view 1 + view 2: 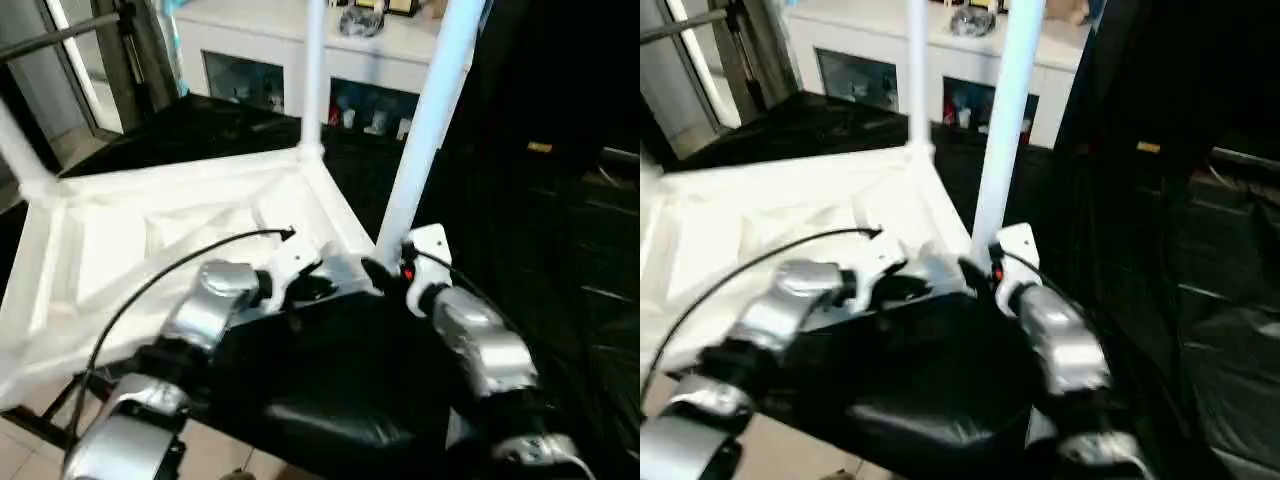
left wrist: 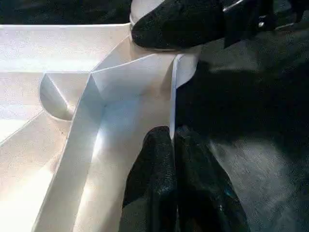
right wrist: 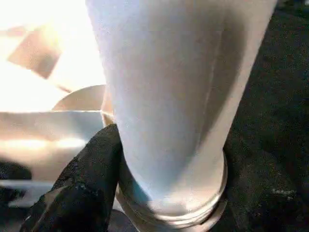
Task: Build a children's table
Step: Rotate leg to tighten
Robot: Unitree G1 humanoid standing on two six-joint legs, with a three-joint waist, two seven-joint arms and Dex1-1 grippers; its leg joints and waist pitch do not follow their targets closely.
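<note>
1. I see the table top point(image 1: 150, 240) lying upside down on the black cloth point(image 1: 350, 390).
2. A leg point(image 1: 425, 125) stands in its near right corner; another leg point(image 1: 313, 75) stands behind.
3. My left gripper point(image 2: 173, 145) pinches the rim; my right gripper point(image 1: 385, 272) is at the near leg's foot.
4. The cabinet point(image 1: 300, 50) stands behind.

White glass-door cabinet point(image 1: 300, 50) behind.

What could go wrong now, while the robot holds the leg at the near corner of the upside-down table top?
1. The leg leans in its corner socket; it may not be fully seated, so it could jam or tip out if released.
2. The left end effector pinches only the thin rim of the table top, so the top could slip or twist.
3. The right end effector grips the leg very low, giving little control over its long upper part.
</note>
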